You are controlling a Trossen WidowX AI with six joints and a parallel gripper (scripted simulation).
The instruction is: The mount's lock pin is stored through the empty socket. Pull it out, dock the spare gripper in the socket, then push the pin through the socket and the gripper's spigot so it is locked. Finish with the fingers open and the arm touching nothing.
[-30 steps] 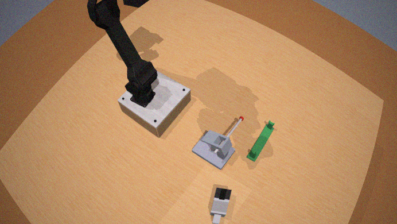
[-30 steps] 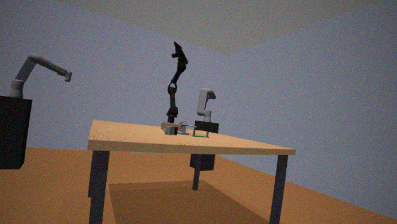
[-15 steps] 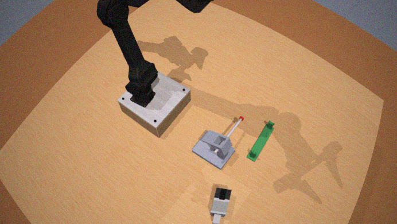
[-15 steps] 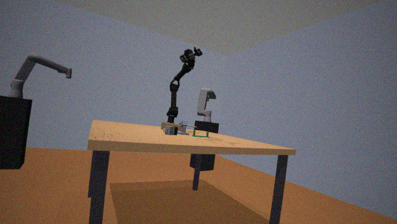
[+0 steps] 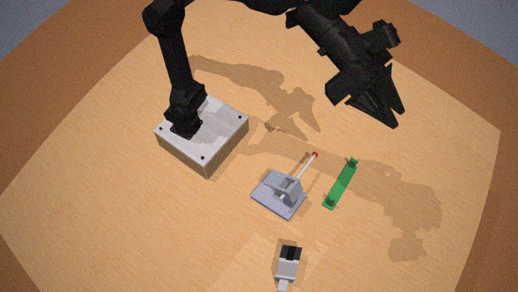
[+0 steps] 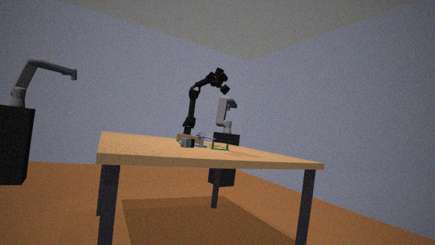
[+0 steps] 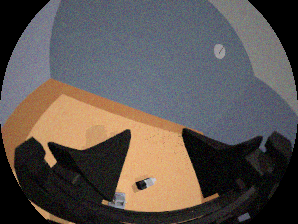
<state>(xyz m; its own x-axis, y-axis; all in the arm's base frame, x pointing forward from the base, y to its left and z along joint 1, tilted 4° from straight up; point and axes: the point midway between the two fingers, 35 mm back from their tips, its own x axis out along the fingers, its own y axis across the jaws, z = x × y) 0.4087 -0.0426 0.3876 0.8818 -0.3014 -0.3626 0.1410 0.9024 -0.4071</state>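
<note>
The grey mount [image 5: 260, 195] [image 7: 119, 199] stands on the table. The white lock pin [image 5: 306, 166] runs through its socket, its red-tipped end sticking out towards the top right in the top view. The socket holds no spare gripper. The spare gripper [image 5: 288, 267] [image 6: 187, 142] [image 7: 145, 183] lies on the table beside the mount, its black end towards the mount and its light spigot pointing away. My gripper [image 5: 400, 119] [image 7: 156, 132] is open and empty, high above the table and clear of everything.
A green rack [image 5: 341, 184] [image 6: 220, 149] with an upright at each end stands beside the mount, on the pin's side. The arm's base sits on a grey-topped block [image 5: 224, 132]. In the exterior view two other arms stand on black pedestals away from the table.
</note>
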